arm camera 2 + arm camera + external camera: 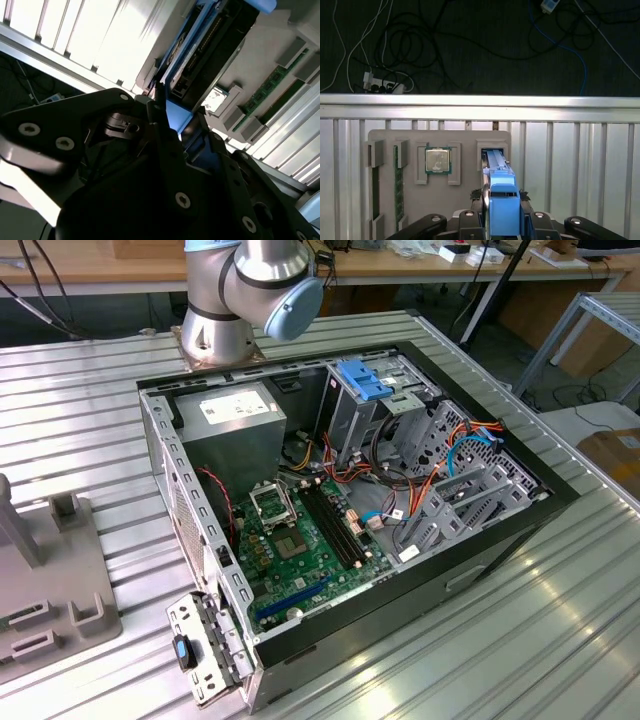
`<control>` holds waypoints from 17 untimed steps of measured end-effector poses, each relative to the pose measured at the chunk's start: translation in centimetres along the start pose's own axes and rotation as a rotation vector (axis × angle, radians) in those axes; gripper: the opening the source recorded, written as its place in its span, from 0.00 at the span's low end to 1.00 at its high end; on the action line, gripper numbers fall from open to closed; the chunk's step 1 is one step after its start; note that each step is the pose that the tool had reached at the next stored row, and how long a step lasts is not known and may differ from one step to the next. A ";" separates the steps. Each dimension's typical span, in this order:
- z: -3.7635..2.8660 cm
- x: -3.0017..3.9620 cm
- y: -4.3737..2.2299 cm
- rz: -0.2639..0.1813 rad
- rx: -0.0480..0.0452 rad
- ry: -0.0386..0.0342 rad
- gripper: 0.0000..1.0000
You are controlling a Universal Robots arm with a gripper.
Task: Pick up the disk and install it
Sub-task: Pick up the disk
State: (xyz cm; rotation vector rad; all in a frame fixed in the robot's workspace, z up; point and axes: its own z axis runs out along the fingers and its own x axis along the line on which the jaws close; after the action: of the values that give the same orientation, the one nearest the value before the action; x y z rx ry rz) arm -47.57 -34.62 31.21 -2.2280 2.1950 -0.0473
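- First wrist view first: finds the disk (pixel 495 159) standing on edge in the end slot of the grey holder tray (pixel 465 141), just beside the tray's processor chip (pixel 438 160) and well apart from its memory sticks (pixel 397 185).
- Puts the gripper (pixel 503 196) at that same slot of the tray, fingers (pixel 484 194) set tight against the disk's blue end tab, 1 on each side; appears clamped on it, not yet lifted clear of the tray.
- Agrees in the second wrist view: blue tab pinched between 2 dark fingers.
- Judged stiff, dense and fairly heavy; smooth plastic rails probably slippery, internals sensitive to knocks.
- Best taken by the tab or the 2 rail edges, never the circuit face.
- Exterior view: shows the open computer case (pixel 470 575) near the tray.
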 end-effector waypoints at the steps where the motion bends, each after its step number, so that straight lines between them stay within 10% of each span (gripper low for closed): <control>1: -0.03 0.00 0.00 0.000 -0.0002 0.0001 0.37; 17: -1.00 0.01 -0.03 0.000 -0.0001 0.0001 0.37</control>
State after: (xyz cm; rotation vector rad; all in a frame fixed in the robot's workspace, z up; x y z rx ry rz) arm -47.57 -34.62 32.21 -2.2280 2.1952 -0.0473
